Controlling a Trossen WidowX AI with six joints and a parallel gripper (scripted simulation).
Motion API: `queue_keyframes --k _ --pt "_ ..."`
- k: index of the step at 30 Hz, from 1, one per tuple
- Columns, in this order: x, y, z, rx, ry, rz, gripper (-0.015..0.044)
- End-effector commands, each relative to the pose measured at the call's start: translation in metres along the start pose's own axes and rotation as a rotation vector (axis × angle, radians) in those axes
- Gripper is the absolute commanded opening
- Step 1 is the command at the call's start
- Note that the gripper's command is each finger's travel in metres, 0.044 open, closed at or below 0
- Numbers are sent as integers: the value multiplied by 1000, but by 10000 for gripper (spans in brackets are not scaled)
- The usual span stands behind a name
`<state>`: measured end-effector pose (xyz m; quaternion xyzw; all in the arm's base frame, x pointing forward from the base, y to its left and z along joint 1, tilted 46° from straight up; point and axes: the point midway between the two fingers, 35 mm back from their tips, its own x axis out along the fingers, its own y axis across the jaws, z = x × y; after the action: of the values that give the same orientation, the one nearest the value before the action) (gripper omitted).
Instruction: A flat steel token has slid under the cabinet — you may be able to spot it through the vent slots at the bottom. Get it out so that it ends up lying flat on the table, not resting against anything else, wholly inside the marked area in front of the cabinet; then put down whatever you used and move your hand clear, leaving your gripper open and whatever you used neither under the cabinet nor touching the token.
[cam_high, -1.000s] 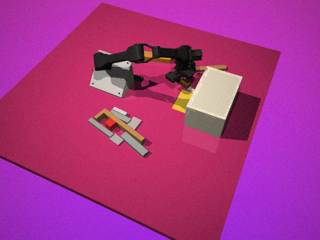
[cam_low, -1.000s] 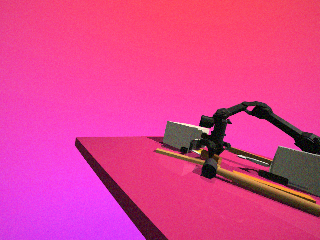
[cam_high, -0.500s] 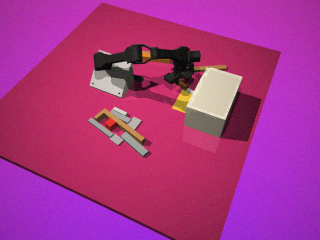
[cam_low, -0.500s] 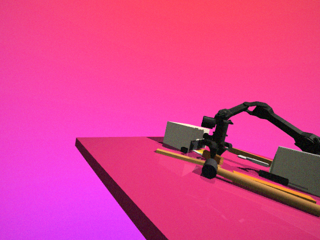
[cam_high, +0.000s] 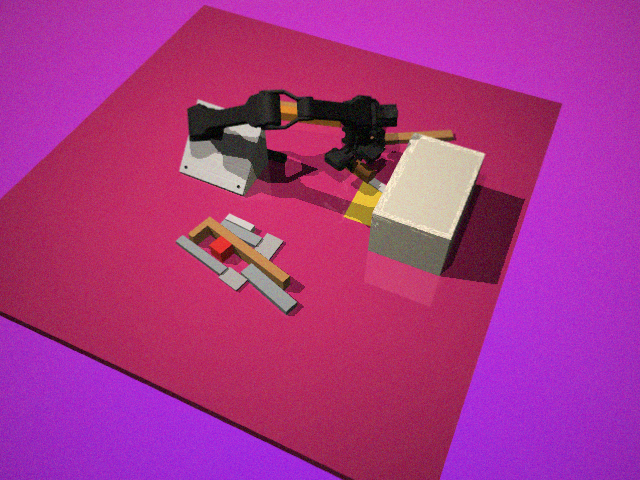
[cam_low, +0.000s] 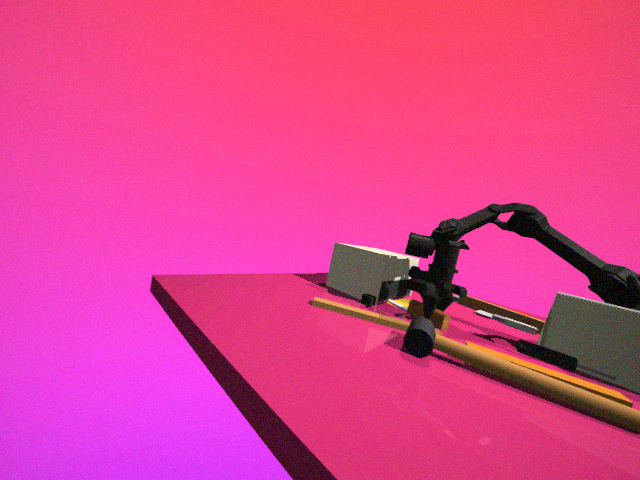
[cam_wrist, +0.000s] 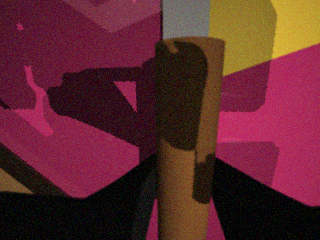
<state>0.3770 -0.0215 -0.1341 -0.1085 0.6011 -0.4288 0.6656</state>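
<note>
The end effector (cam_high: 356, 161) (cam_low: 424, 310) (cam_wrist: 182, 161) is clamped on the handle (cam_high: 363, 171) (cam_low: 439, 316) (cam_wrist: 186, 100); keep the blade (cam_high: 377, 184) (cam_wrist: 185, 19) low and level, sweeping slowly toward the yellow area (cam_high: 361, 209) (cam_wrist: 295, 25)

No texts, labels, brands, numbers or signs can be read on anything in the pictures.
</note>
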Motion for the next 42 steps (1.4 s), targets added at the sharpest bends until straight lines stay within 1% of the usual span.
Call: queue_keyframes --k 1,31,42 --pt "1 -8 2 8 1 -5 0" --pt "1 -33 2 7 1 -7 0" --pt "1 -33 -1 7 1 -6 0"
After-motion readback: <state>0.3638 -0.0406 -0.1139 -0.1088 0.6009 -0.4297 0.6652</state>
